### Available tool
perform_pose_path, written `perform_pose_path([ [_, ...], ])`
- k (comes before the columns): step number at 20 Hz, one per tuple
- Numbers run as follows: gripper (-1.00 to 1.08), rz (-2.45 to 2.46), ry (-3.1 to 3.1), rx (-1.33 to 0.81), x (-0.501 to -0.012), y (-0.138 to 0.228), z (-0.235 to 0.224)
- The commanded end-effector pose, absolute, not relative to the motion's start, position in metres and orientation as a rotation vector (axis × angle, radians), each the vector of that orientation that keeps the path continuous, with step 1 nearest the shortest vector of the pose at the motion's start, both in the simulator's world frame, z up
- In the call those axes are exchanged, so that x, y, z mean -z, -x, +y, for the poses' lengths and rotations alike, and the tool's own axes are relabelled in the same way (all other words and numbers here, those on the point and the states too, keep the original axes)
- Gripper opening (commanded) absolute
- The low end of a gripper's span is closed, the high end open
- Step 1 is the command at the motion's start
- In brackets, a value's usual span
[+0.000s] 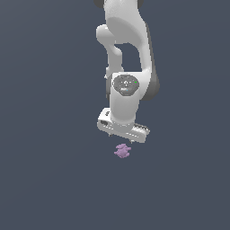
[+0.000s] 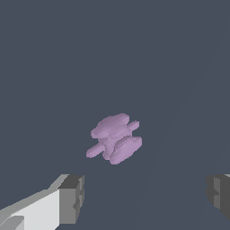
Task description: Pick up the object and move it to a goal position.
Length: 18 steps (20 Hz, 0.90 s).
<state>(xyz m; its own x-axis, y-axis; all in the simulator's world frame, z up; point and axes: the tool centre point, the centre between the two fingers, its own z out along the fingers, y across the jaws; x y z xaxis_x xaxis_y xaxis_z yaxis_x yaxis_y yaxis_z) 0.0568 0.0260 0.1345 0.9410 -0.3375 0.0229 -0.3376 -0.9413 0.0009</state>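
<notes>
Object (image 2: 114,138): one small light-purple lump, irregular, with short stubby protrusions on several sides; matte, faceted surface. It lies on a plain dark grey-blue floor (image 1: 45,179), in the exterior view (image 1: 122,151) just below the gripper and apart from it. In the wrist view it sits ahead of the gap between the two fingertips, touching neither.

Gripper (image 2: 146,193): white body, dark grey ribbed fingertip pads (image 2: 74,191). Jaws stand wide apart, far wider than the object, and hold nothing. In the exterior view the gripper (image 1: 123,132) points downward.

Arm (image 1: 126,54): white, smooth, rounded segments with dark grey joint bands, descending from above.

Floor: flat, uniform, untextured.
</notes>
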Motion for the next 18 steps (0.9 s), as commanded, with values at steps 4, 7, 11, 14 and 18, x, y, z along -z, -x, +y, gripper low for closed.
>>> perform_pose_path([
  [4,1.00,-0.733,-3.054,-0.018,-0.114,-0.068,0.036],
  [7,1.00,-0.809,-3.035,-0.011,-0.105,-0.071,0.040],
  [11,1.00,-0.882,-3.015,-0.004,-0.097,-0.075,0.044],
  [14,1.00,-0.915,-3.005,-0.001,-0.093,-0.077,0.046],
  [18,1.00,-0.931,-3.001,0.000,-0.091,-0.077,0.047],
])
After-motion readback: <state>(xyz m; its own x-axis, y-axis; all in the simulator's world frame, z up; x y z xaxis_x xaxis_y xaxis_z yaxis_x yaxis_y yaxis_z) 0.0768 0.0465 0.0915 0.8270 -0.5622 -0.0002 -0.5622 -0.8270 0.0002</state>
